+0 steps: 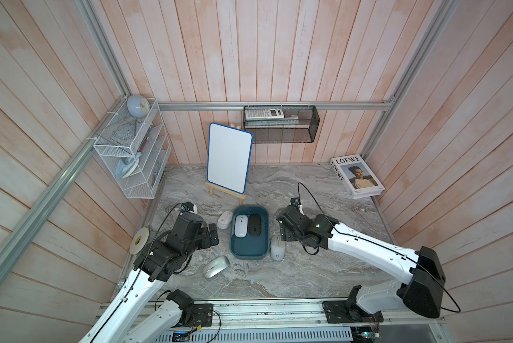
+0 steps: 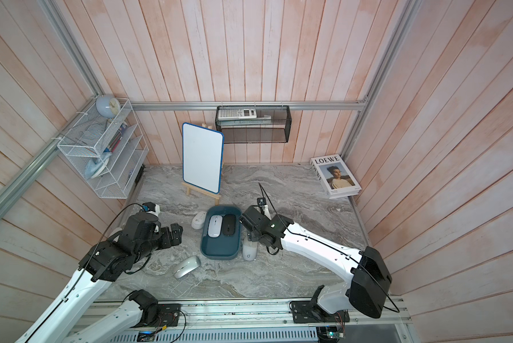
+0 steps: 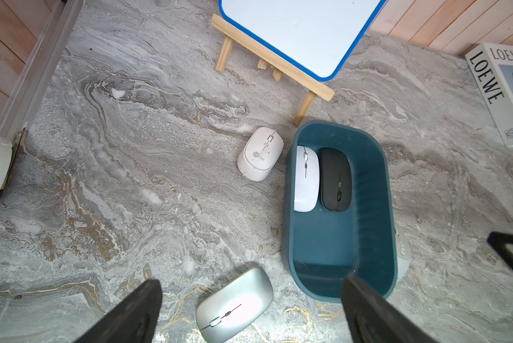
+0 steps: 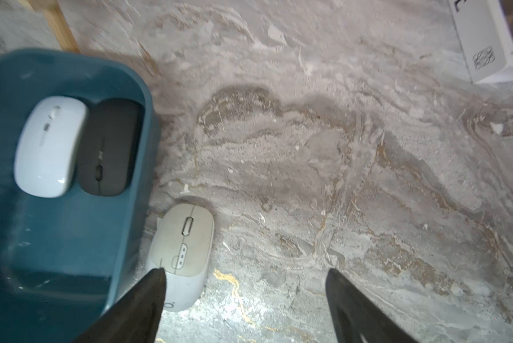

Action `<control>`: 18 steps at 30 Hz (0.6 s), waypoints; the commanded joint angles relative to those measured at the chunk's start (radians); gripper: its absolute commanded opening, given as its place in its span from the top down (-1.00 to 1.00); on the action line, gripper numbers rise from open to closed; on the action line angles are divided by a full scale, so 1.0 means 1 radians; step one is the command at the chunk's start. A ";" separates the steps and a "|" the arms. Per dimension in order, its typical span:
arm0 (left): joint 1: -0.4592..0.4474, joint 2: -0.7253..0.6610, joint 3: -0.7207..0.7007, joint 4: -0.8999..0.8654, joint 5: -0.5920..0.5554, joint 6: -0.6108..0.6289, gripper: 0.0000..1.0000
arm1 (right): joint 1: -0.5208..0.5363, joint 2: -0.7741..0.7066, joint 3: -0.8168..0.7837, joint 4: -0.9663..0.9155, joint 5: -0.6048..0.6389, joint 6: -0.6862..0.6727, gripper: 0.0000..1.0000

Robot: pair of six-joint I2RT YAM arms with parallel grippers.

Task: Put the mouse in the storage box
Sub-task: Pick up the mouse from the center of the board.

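Observation:
The teal storage box point(image 1: 248, 247) stands mid-table and holds a white mouse point(image 1: 241, 225) and a black mouse point(image 1: 254, 224) side by side at its far end. Three more mice lie outside it: a white one point(image 1: 225, 219) at its far left, a silver one point(image 3: 234, 308) near its front left corner, and a beige one point(image 4: 182, 246) against its right wall. My left gripper point(image 3: 252, 280) hangs open above the silver mouse, holding nothing. My right gripper point(image 4: 245, 270) is open and empty to the right of the box, one finger over the beige mouse's edge.
A whiteboard on a wooden easel point(image 1: 230, 161) stands just behind the box. A LOEWE book point(image 1: 357, 176) lies at the back right. A tape roll point(image 1: 138, 240) sits at the left edge. A white wire rack point(image 1: 130, 157) and a black mesh basket point(image 1: 280, 124) hang on the walls.

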 commanded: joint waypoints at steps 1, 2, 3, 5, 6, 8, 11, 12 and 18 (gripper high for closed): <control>0.004 -0.010 -0.010 0.005 0.005 0.001 -1.00 | -0.002 -0.025 -0.084 0.076 -0.094 0.066 -0.76; 0.004 -0.009 -0.010 0.005 0.005 0.002 -1.00 | -0.002 -0.024 -0.109 0.117 -0.124 0.087 -0.76; 0.004 -0.009 -0.010 0.005 0.005 0.000 -1.00 | -0.002 -0.017 -0.128 0.146 -0.143 0.112 -0.76; 0.004 -0.012 -0.010 0.003 0.003 0.000 -1.00 | -0.001 0.011 -0.142 0.194 -0.173 0.165 -0.76; 0.004 -0.013 -0.010 0.003 0.003 0.000 -1.00 | 0.000 0.028 -0.136 0.201 -0.188 0.172 -0.76; 0.004 -0.014 -0.010 0.004 0.002 0.001 -1.00 | -0.001 0.074 -0.099 0.197 -0.230 0.145 -0.76; 0.004 -0.013 -0.010 0.004 0.002 0.001 -1.00 | -0.001 0.151 -0.039 0.151 -0.261 0.122 -0.76; 0.004 -0.015 -0.010 0.002 0.002 0.001 -1.00 | -0.001 0.170 -0.027 0.141 -0.273 0.117 -0.76; 0.004 -0.022 -0.012 0.003 0.001 0.000 -1.00 | -0.001 0.227 -0.034 0.193 -0.295 0.146 -0.75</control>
